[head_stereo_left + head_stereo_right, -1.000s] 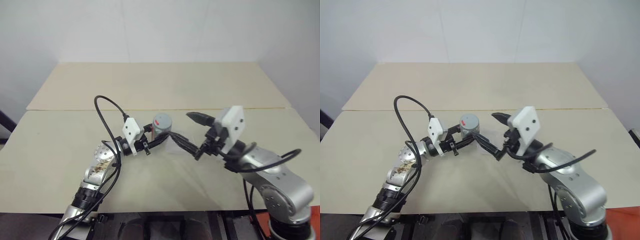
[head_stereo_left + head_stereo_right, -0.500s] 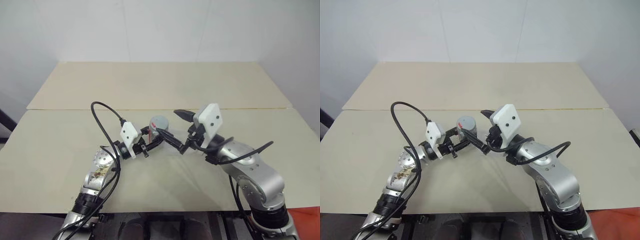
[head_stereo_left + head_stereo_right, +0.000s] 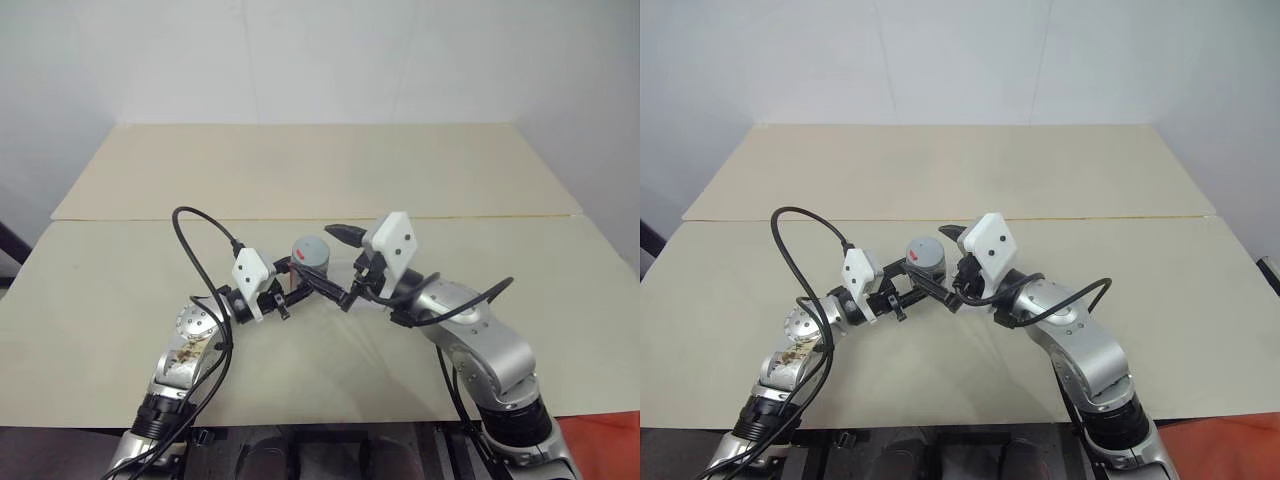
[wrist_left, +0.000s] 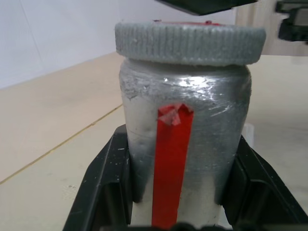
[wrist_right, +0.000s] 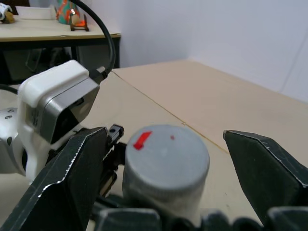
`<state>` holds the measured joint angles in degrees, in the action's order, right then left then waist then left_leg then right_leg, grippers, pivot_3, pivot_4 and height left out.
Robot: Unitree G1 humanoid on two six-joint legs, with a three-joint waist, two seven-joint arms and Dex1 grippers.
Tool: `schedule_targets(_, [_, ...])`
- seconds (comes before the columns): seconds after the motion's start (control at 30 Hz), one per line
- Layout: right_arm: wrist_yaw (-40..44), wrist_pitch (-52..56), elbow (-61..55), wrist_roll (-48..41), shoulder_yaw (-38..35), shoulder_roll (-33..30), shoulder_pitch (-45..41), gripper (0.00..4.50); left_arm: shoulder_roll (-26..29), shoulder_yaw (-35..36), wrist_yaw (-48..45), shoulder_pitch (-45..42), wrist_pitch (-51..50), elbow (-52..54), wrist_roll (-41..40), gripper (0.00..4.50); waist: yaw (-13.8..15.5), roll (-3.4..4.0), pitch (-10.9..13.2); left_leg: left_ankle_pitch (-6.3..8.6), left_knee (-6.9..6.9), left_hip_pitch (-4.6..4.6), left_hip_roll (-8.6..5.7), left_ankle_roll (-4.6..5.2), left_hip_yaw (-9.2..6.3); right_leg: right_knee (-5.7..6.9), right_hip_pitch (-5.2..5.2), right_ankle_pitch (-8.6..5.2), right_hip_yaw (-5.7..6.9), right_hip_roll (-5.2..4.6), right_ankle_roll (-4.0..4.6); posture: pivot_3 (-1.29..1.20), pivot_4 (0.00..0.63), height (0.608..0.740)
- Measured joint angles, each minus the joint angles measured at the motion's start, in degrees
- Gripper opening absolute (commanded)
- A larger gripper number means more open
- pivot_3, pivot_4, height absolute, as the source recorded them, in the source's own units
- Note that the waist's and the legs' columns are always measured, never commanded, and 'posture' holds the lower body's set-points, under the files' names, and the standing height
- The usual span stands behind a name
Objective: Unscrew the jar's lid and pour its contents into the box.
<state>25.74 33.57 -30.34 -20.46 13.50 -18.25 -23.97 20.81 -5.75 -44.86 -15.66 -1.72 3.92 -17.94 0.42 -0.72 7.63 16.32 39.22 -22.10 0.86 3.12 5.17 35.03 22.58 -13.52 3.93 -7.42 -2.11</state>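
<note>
The silvery jar (image 4: 185, 120) with its red stripe is held upright a little above the table, my left gripper (image 4: 180, 140) shut on its lower body. Its ribbed grey lid (image 5: 166, 154), with a small red mark on top, is on the jar. My right gripper (image 5: 164, 135) is open, one black finger (image 5: 77, 173) on each side of the lid without touching it. In the head view the jar (image 3: 312, 254) sits between both hands at the table's middle. A whitish edge, possibly the box (image 4: 247, 131), shows beside the jar. The contents are hidden inside.
The tan table (image 3: 120, 300) has a seam (image 3: 500, 216) running across behind the hands. A black cable (image 3: 190, 235) loops up from my left wrist. A far table (image 5: 43, 29) with small colourful objects stands in the background.
My right gripper has swung left and forward to the jar, and its open fingers now flank the lid. The left gripper has kept hold of the jar, nearly still.
</note>
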Motion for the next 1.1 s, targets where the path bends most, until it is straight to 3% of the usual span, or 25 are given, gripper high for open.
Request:
schedule_targets(0.33, [1.89, -0.91, 1.93, 1.14, 0.10, 1.57, -0.08, 4.50, 0.31, 0.01, 0.37, 0.20, -0.09, 0.88, 0.03, 1.96, -0.09, 0.00, 0.00, 0.00, 0.00, 0.00, 0.00, -0.01, 0.01, 0.00, 0.02, 0.00, 0.00, 0.00, 0.00, 0.00, 0.150, 0.740])
schedule_targets(0.43, [2.71, -0.91, 2.37, 1.09, 0.09, 1.87, -0.08, 3.92, 0.31, 0.03, 0.39, 0.57, -0.10, 1.28, 0.00, 1.96, -0.11, 0.00, 0.00, 0.00, 0.00, -0.01, 0.00, -0.01, 0.01, 0.00, 0.02, 0.00, 0.00, 0.00, 0.00, 0.00, 0.150, 0.740])
schedule_targets(0.53, [3.12, -0.92, 2.69, 1.08, 0.01, 2.27, -0.08, 2.87, 0.30, 0.06, 0.44, 0.73, -0.11, 1.96, -0.07, 1.96, -0.09, 0.00, 0.00, 0.00, 0.00, -0.01, 0.01, -0.01, 0.01, 0.01, 0.02, 0.00, 0.00, 0.00, 0.00, 0.00, 0.150, 0.740])
schedule_targets(0.57, [3.25, -0.92, 2.69, 1.08, -0.03, 2.30, -0.08, 2.79, 0.30, 0.07, 0.46, 0.73, -0.11, 1.99, -0.07, 1.96, -0.10, 0.00, 0.00, 0.00, 0.00, -0.01, 0.00, -0.01, 0.01, 0.00, 0.02, 0.00, 0.00, 0.00, 0.00, 0.00, 0.150, 0.740])
schedule_targets(0.9, [5.30, -1.33, 2.93, 0.97, -0.08, 1.92, -0.08, 2.79, 0.61, 0.40, 0.12, 2.34, -1.17, 3.76, -1.17, 1.96, -0.32, 0.01, 0.00, 0.00, 0.00, -0.01, 0.02, -0.01, 0.01, 0.01, 0.03, 0.00, 0.00, 0.00, 0.00, 0.00, 0.150, 0.740])
schedule_targets(1.1, [16.69, -3.65, 7.21, -4.66, -2.34, -1.99, -3.17, 2.79, 2.73, 0.59, -4.47, 2.89, -2.37, 5.36, -5.15, 1.96, -0.42, 0.02, 0.01, 0.00, 0.00, 0.02, 0.03, 0.00, 0.00, 0.01, 0.01, 0.00, -0.01, 0.00, 0.01, 0.00, 0.150, 0.740])
